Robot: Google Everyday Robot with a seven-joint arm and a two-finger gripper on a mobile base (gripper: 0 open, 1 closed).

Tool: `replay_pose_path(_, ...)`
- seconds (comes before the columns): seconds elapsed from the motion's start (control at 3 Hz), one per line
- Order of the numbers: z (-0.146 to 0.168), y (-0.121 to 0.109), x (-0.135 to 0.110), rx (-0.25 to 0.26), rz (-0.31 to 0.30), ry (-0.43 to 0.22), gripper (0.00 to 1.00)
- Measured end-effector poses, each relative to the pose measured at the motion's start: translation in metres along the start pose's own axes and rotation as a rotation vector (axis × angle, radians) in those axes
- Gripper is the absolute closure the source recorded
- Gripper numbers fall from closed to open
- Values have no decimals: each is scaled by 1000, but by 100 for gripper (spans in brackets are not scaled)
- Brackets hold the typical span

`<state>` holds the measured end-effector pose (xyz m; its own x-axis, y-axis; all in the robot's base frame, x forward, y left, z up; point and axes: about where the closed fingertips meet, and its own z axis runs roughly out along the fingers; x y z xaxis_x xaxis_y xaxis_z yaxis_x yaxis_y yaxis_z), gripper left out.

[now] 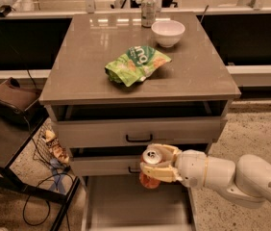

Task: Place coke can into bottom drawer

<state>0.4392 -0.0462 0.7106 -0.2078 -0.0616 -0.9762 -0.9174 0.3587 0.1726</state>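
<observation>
Your gripper sits near 6 o'clock in the view, with the arm entering from 4 o'clock. Its fingers are clenched around the coke can. The can is upright, silver top up, held in front of the middle drawer face and above the rear of the open bottom drawer. On the cabinet top, a green chip bag lies at centre. A white bowl and a silver can stand toward 12 o'clock.

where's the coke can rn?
Camera view, lower centre: the coke can is held in the claw, in front of the middle drawer and over the rear of the open bottom drawer, not yet set down.
</observation>
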Motion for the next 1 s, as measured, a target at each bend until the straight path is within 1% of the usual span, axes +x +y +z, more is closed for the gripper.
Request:
replay_pose_path(0.33, 0, 0, 0, 0, 0, 0, 100)
replay_pose_path(0.67, 10, 6, 26, 5, 19, -6, 100)
replay_pose_path(1.0, 14, 2, 90, 29, 39, -8, 100)
